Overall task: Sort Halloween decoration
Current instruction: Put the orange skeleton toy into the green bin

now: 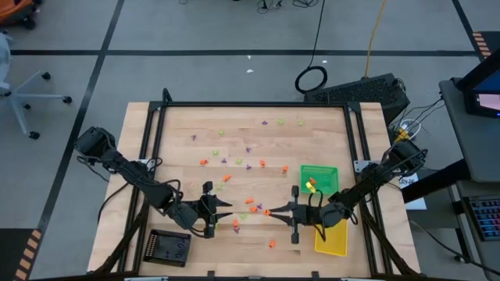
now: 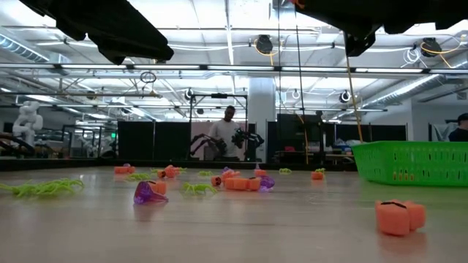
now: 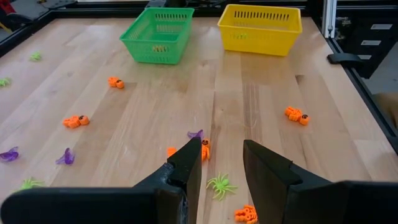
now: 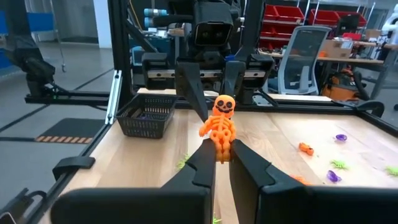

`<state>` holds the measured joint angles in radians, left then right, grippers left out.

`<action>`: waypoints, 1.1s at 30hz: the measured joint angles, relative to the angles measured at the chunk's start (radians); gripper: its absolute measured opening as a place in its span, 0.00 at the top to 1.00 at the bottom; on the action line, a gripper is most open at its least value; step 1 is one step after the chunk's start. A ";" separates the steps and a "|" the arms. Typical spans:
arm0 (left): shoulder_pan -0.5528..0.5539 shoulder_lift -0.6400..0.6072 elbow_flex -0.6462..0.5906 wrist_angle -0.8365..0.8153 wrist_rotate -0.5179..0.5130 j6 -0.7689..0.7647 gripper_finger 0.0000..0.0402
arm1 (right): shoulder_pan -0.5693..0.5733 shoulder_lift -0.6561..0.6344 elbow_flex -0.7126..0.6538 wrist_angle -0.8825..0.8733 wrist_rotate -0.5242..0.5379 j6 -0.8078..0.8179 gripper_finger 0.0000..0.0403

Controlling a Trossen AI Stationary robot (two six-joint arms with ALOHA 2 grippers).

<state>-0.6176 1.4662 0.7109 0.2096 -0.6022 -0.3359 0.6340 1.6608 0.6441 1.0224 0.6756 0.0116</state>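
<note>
The Halloween decoration is a scatter of tiny orange, purple and lime-green trinkets lying on the wooden table. My right gripper is at the table's near middle, shut on an orange skeleton figure. My left gripper faces it from the left, open and holding nothing. The right wrist view shows that left gripper just behind the skeleton. Below the left fingers a green spider lies on the wood. My right gripper pinches the skeleton's lower end between its two fingertips. The fingers come in level from the table's right. The figure sticks out past the fingertips with its head away from them, lifted clear of the table.
A green basket and a yellow basket stand at the right, and a black basket at the near left. Black frame rails run round the table. In the low view a person stands far behind.
</note>
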 joint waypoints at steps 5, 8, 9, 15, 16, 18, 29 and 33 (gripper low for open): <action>0.000 0.000 0.000 0.000 0.000 0.000 0.71 | 0.002 0.000 0.000 -0.006 -0.001 -0.087 0.96; 0.000 0.000 0.000 0.000 0.000 0.000 0.71 | 0.002 0.000 0.000 -0.005 -0.001 -0.209 0.96; 0.000 0.000 0.000 0.000 0.000 0.000 0.71 | 0.002 0.000 0.000 -0.005 -0.001 -0.251 0.96; 0.000 0.000 0.000 0.000 0.000 0.000 0.71 | 0.002 0.000 0.000 -0.002 -0.002 -0.453 0.96; 0.000 0.000 0.000 0.000 0.000 0.000 0.71 | 0.002 0.000 0.000 -0.002 0.000 -0.490 0.96; 0.000 0.000 0.000 0.000 0.000 0.001 0.71 | 0.002 0.000 0.000 -0.002 0.000 -0.569 0.96; 0.000 0.000 0.000 -0.001 -0.001 0.027 0.71 | 0.002 0.000 0.000 -0.007 0.002 -0.704 0.96; 0.002 0.000 0.000 -0.001 -0.001 0.062 0.71 | 0.002 0.000 0.000 -0.012 0.002 -0.702 0.96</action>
<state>-0.6153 1.4662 0.7109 0.2089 -0.6034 -0.2737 0.6361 1.6611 0.6445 1.0103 0.6781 -0.6903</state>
